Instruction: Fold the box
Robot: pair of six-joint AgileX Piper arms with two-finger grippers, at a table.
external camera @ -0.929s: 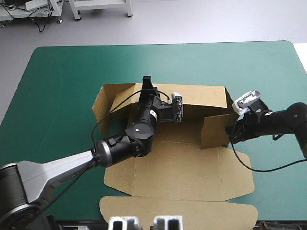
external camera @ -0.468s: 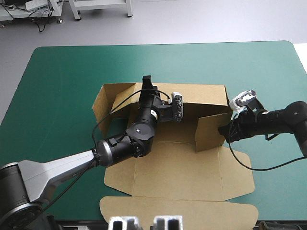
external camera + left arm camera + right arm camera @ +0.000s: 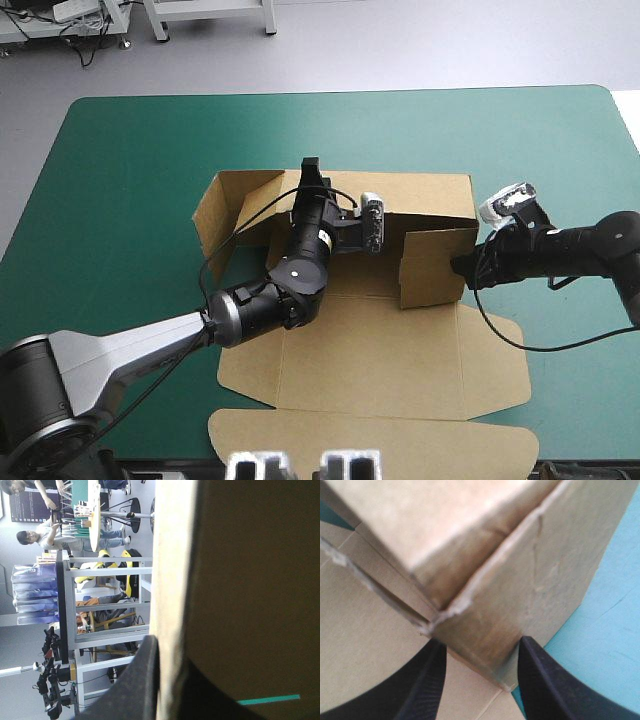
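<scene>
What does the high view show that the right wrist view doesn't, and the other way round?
Only the high view: the whole box, its near flaps flat, and the left claw at the back wall. Only the right wrist view: the right claw open, a corner of the side wall between its fingers. Both: that raised brown wall and the teal-green cover.

The right gripper (image 3: 481, 641), a claw of two broad black fin-shaped fingers (image 3: 427, 680), stands spread. A raised corner of the brown cut-board box (image 3: 545, 570) sits between them, its lower edge reaching into the gap close by both fingertips. Whether they touch it cannot be told. Flat brown board lies under one finger, and teal-green table cover (image 3: 615, 630) shows beside the other.
</scene>
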